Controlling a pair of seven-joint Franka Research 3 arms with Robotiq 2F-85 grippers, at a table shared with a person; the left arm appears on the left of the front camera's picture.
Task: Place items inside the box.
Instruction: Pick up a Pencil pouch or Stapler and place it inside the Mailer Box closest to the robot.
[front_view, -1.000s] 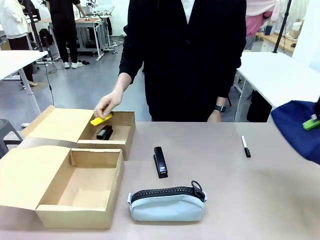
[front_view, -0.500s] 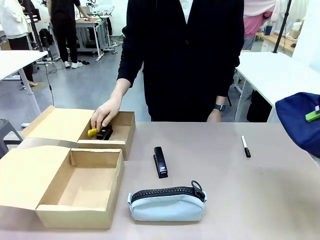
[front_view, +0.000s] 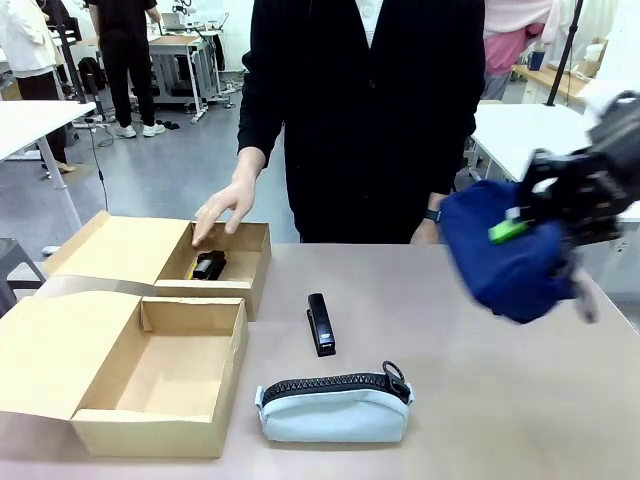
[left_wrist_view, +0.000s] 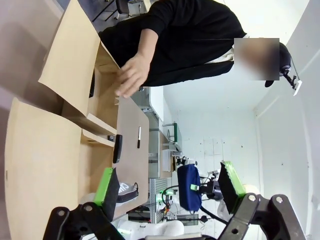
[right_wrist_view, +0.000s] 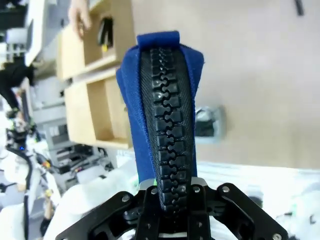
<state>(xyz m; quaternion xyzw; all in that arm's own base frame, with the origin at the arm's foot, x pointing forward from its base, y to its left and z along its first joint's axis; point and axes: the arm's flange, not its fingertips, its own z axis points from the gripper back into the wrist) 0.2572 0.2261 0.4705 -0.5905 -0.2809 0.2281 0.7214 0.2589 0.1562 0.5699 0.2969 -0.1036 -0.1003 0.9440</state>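
Note:
My right gripper is shut on the navy blue pouch and holds it in the air over the table's right side. In the right wrist view the pouch's black zipper rises straight out of the shut right gripper. A pale grey-blue pouch and a black stapler lie mid-table. The far cardboard box holds another black stapler and a yellow knife. The person's hand hovers above that box. My left gripper stands open with nothing in it.
A second, nearer cardboard box sits open at the front left, its wide flap spread to the left. A black marker lies on the table's right side. The person stands at the far edge. White tables stand behind.
My right arm has swung left over the table with the navy pouch. The person's hand set the yellow knife into the far box and lifted off it.

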